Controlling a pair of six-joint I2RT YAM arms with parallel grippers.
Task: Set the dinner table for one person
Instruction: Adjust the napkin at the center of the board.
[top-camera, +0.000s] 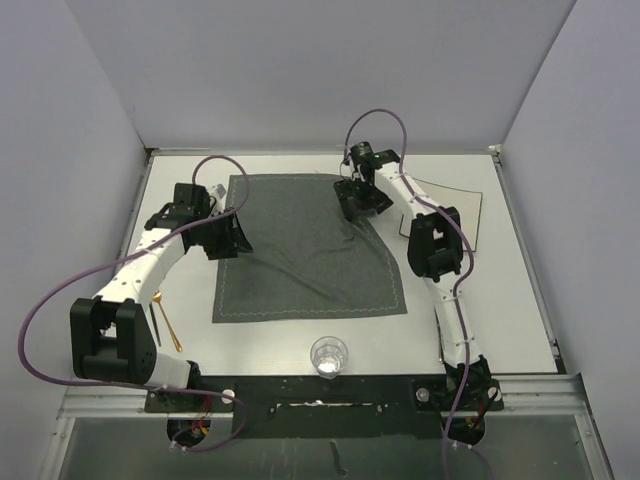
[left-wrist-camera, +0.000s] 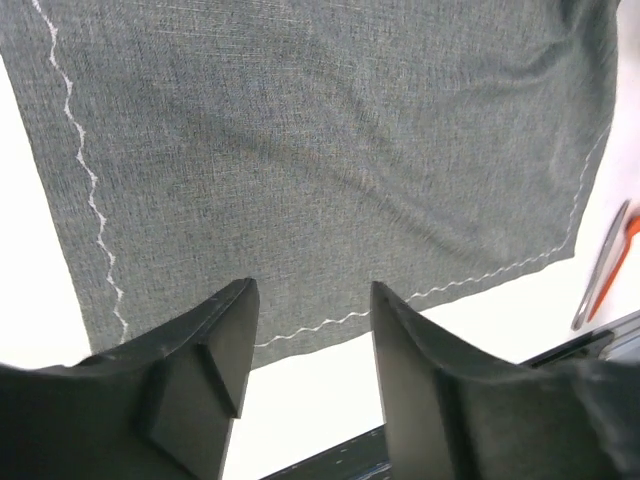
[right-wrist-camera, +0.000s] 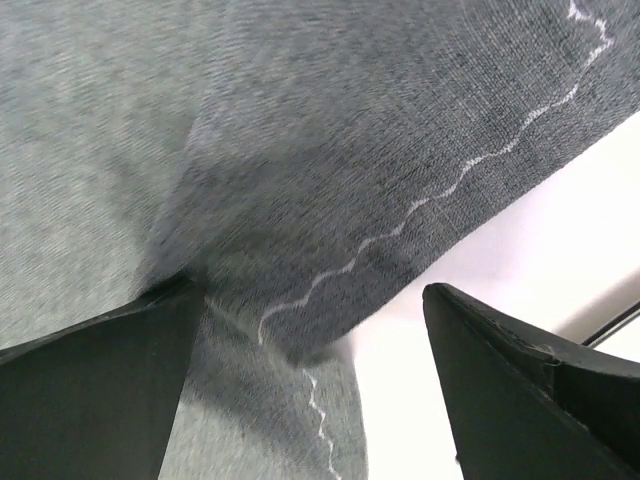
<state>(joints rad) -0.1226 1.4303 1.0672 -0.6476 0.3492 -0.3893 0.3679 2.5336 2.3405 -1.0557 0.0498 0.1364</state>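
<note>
White and broad, the dinner table (top-camera: 510, 300) is filling the centre of the overhead view between grey walls. At centre left, the left gripper (top-camera: 228, 236) is hanging with its jaws partly spread and gripping nothing, over the left edge of the dark grey placemat (top-camera: 300, 265). At upper centre, the right gripper (top-camera: 357, 200) is standing with its jaws spread wide over the cloth's rumpled corner. A glass (top-camera: 329, 355) is sitting at bottom centre, and what is probably a gold spoon (top-camera: 166, 322) is lying at lower left.
</note>
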